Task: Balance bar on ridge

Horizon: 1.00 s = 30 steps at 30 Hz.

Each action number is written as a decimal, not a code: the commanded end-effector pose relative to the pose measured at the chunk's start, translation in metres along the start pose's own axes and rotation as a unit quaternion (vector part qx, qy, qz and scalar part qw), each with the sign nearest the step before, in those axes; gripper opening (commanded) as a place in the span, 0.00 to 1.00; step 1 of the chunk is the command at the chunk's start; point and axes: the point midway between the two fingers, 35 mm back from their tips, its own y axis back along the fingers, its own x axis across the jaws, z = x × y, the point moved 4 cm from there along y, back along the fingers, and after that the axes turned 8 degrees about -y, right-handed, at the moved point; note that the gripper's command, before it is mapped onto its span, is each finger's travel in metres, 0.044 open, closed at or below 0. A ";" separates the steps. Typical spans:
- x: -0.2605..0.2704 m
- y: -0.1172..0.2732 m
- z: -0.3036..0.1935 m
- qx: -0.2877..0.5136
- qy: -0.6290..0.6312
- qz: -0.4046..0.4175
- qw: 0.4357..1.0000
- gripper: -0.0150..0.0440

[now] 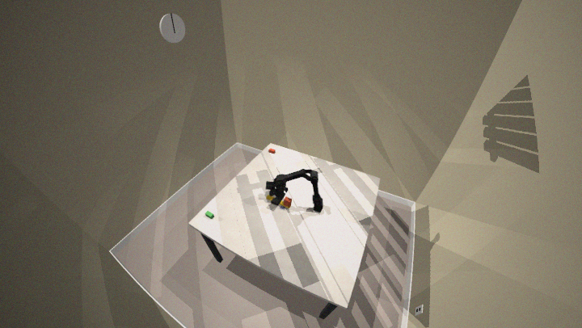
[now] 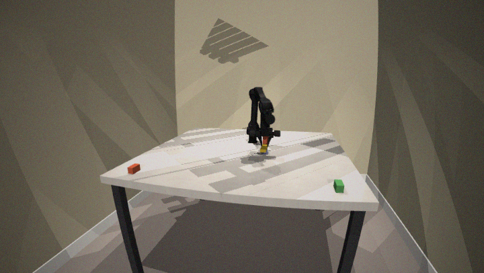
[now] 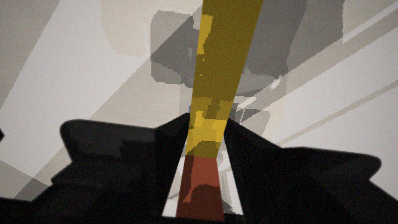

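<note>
Yellow bar (image 1: 270, 197) (image 2: 263, 148) (image 3: 220, 60), around the middle of the table (image 1: 326, 260) (image 2: 236, 200) (image 3: 50, 75), sits between the fingers of the gripper (image 1: 277, 201) (image 2: 265, 144) (image 3: 207, 119), its jaws closed on it. One end carries a red block (image 1: 287, 201) (image 2: 265, 139) (image 3: 202, 187). Blue of the ridge (image 1: 282, 208) (image 2: 266, 152) shows low beside the bar; whether the two touch, and whether the bar is level, I cannot tell.

On the wall, a pale disc (image 1: 172, 27) bears one dark line, its only visible marking.

Near separate table corners, well apart from the bar, lie an orange-red piece (image 1: 272, 151) (image 2: 134, 168) and a green piece (image 1: 209, 214) (image 2: 339, 185). Bare tabletop separates both from the gripper, leaving room around the bar.

The gripper covers the bar's middle in the top view, and the wrist view cuts off its yellow end at the upper edge. Most of the ridge is hidden. Striped shadows cross the table, making small edges near the fingers hard to read.
</note>
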 end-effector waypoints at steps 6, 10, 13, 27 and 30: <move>0.000 -0.001 0.000 0.000 -0.002 0.000 1.000 0.25; 0.000 -0.002 0.000 0.000 -0.002 0.000 1.000 0.25; 0.000 -0.002 0.000 0.000 -0.002 0.000 1.000 0.25; 0.000 -0.003 0.000 0.000 -0.002 0.000 1.000 0.25; 0.000 -0.003 0.000 0.000 -0.002 0.000 1.000 0.25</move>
